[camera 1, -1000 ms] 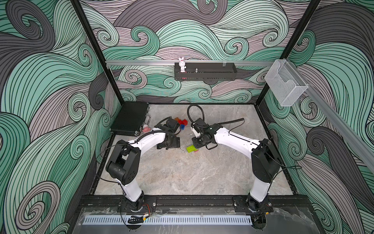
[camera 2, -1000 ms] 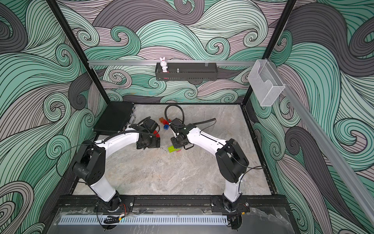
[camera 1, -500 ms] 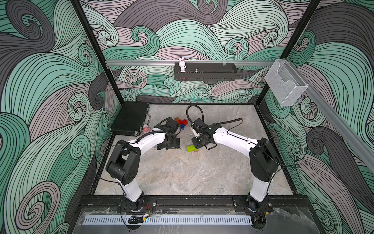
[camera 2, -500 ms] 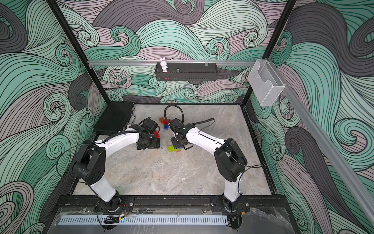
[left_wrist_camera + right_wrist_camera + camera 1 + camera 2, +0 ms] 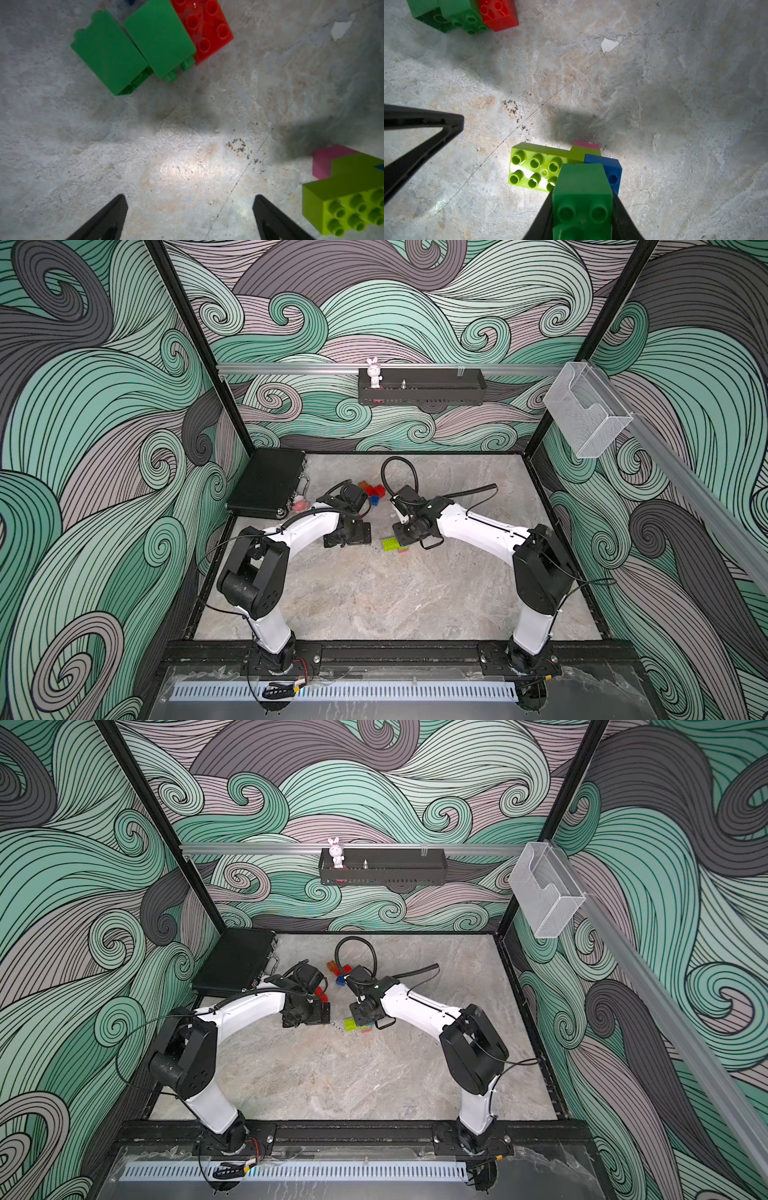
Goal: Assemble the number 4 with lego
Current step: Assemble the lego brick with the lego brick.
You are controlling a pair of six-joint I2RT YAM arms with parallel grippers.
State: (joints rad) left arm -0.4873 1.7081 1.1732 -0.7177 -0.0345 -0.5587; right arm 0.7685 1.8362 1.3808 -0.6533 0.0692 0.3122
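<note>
Pinched a dark green brick [image 5: 581,187] between the right fingers [image 5: 544,220], over a lime brick [image 5: 533,166] joined to a blue brick [image 5: 612,172] and a pink brick [image 5: 586,145], mid-bench [image 5: 374,593]. Held the left fingers [image 5: 110,220] spread wide and empty at its 9 o'clock. Showed loose red bricks [image 5: 376,490] at its 12 o'clock.

My R hand [image 5: 581,192] black. Dk green brick [image 5: 581,178], lime brick [image 5: 533,164], blue brick [image 5: 612,170], pink brick [image 5: 586,145]. Worktop [image 5: 675,104] grey marble, tan blotches. Walls [image 5: 83,406] teal/grey swirls, black lines.
</note>
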